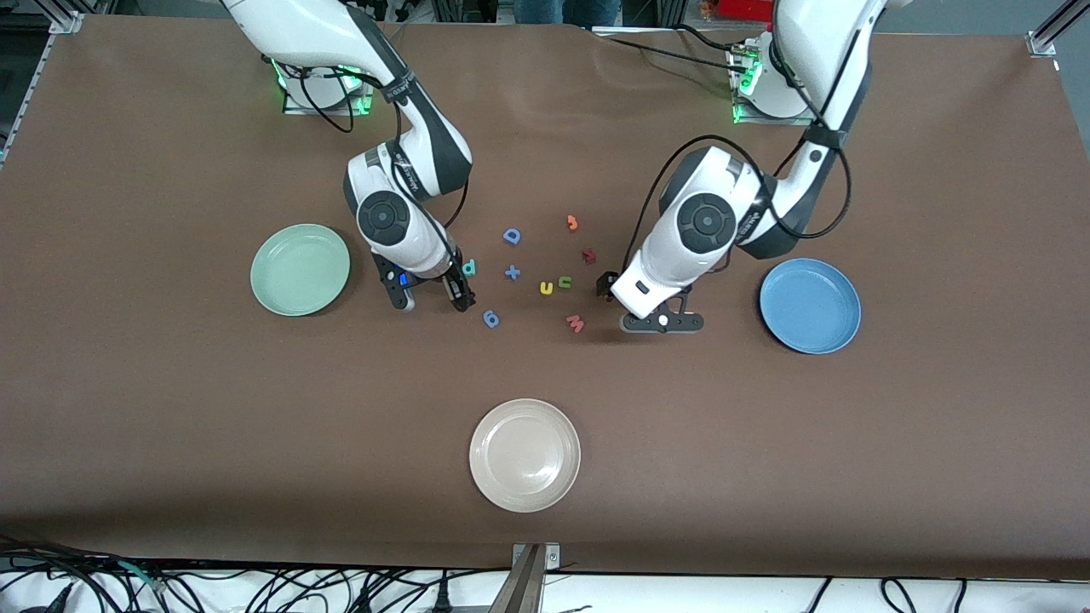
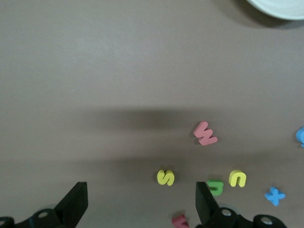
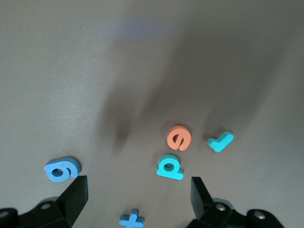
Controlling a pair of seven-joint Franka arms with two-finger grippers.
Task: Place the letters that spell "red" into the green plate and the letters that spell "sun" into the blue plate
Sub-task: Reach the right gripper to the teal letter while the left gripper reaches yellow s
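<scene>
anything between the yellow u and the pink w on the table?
No. In the front view the stretch of brown table between the yellow u and the pink w is bare; the left wrist view shows the same.

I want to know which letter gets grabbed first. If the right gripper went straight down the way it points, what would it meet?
Probably the teal "d", which lies between the open fingers of the right gripper, with the orange "e" just past it. Depth is hard to judge.

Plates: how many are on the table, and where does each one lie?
3. The green plate lies toward the right arm's end, the blue plate toward the left arm's end, and the cream-white plate between them, nearest to the front camera. None seems hidden.
</scene>
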